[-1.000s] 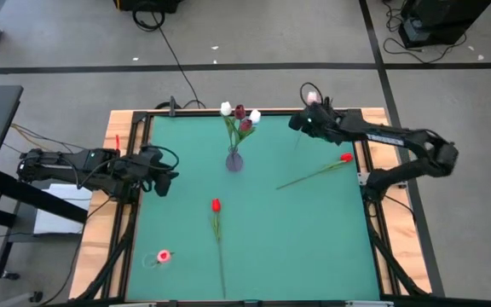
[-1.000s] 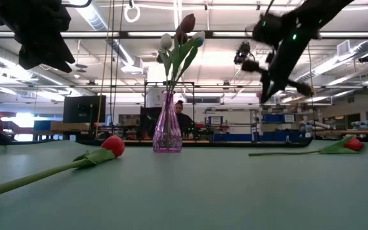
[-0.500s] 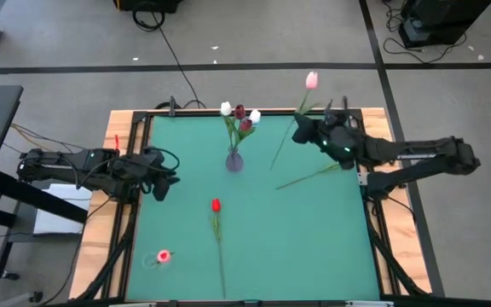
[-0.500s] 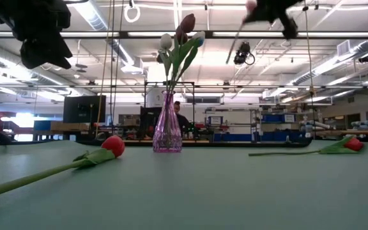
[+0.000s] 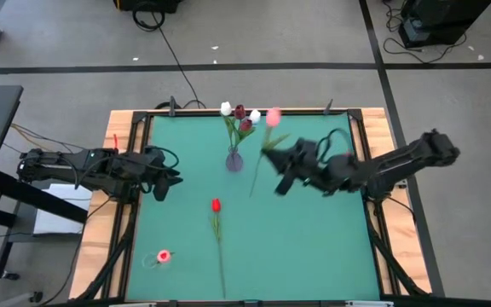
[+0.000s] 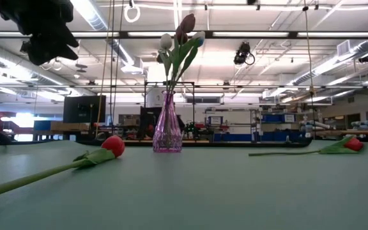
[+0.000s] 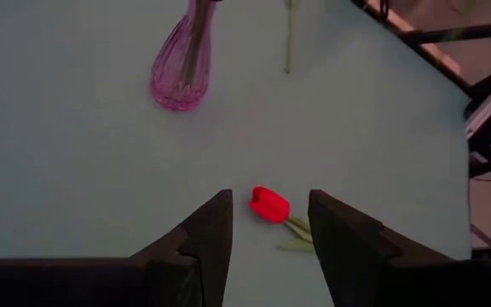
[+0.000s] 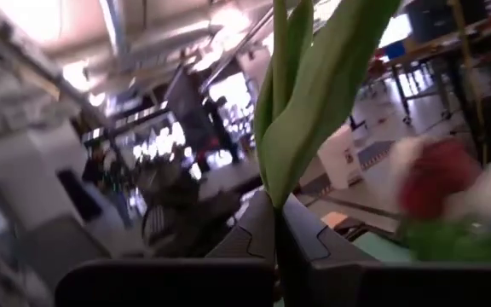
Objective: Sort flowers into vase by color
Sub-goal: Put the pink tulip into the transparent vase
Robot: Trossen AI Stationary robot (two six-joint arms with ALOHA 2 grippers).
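Note:
A purple glass vase [image 5: 234, 159] stands far-centre on the green table and holds white and dark red tulips [image 5: 239, 112]. My right gripper [image 5: 278, 164] hovers just right of the vase, shut on a pink tulip [image 5: 273, 117]. It is above the low view's top edge. A bright red tulip [image 5: 216, 205] lies flat near the middle. Another red tulip [image 6: 353, 144] lies at the right; my right arm hides it in the high view. A pink flower head [image 5: 164, 256] lies near the near-left corner. My left gripper [image 5: 162, 175] waits open over the left edge. My right gripper pinches the pink tulip's stem [image 8: 277, 223] between its two fingers, just below the leaves [image 8: 314, 85], about midway along the stem. The fingers come from the table's right and lie across the stem. The tulip is lifted clear, with its free stem end [image 5: 252, 193] below the fingers.
The vase's tulips [image 8: 433, 183] show close beside my right gripper in its wrist view. The left wrist view looks down on the red tulip head [image 7: 268, 205] and the vase [image 7: 181, 77]. A wooden frame [image 5: 126, 128] borders the table. The near-right part of the mat has free room.
My right gripper has risen from the far-right corner, out of the low view's top. It has swung toward the table's left and near side, ending beside the vase. It stays shut on the pink tulip, which has come along lifted clear.

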